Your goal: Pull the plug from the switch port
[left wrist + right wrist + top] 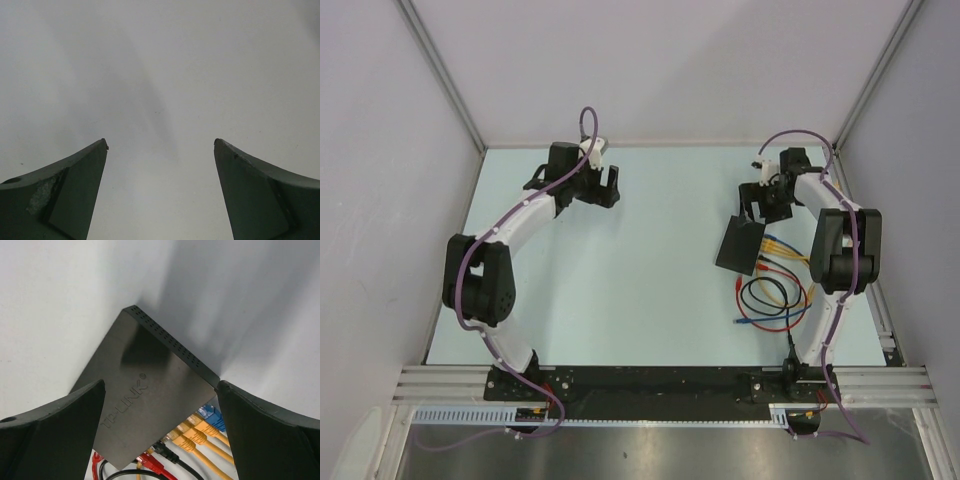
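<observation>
Both the left gripper (160, 143) and the right gripper (161, 384) are released. The right one, above the flat matte-black switch (135, 365), should pinch one yellow plug (184, 441) squarely.

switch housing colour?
The switch is matte black; the right wrist view shows it best.

This is looking like a robotics lab. White panels (660, 60) on aluminium framing (438, 70) are enclosing a table (650, 270) where robot arms (525, 220), a switch (740, 245) and patch cables (770, 298) are sitting.
</observation>
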You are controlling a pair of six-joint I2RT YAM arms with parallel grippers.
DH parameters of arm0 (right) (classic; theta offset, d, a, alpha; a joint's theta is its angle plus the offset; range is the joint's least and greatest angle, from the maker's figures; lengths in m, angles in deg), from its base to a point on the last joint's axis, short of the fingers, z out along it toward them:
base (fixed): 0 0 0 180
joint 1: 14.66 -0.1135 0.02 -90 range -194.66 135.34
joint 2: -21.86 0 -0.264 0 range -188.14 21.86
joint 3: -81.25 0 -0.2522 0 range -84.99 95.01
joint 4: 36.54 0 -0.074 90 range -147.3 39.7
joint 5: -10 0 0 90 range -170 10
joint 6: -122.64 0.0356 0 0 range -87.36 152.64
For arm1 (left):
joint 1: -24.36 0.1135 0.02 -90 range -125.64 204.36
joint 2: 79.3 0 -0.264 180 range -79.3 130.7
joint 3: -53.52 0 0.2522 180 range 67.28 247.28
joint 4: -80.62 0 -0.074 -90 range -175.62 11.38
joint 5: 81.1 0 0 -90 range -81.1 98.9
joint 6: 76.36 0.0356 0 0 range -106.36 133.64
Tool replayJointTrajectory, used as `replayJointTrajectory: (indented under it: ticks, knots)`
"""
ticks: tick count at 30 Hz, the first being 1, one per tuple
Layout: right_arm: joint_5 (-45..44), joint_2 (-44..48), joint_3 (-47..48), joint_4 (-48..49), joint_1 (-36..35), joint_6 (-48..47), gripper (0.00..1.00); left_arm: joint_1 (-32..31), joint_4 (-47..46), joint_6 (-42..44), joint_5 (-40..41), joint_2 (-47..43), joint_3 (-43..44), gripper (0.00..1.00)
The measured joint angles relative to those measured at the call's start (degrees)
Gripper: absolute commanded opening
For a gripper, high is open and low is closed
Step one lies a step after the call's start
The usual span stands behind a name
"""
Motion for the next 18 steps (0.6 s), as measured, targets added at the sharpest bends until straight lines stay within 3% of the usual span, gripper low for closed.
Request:
replayJointTrajectory:
  ticks: [9,18]
  knots:
    - [-0.1,0.0,-0.5,-0.2,2.3,-0.9,1.0,0.0,0.0,0.0,-0.2,0.0,0.0,0.94]
    - [-0.1,0.0,-2.8,-0.4,0.2,-0.9,0.97,0.0,0.0,0.0,-0.2,0.0,0.0,0.94]
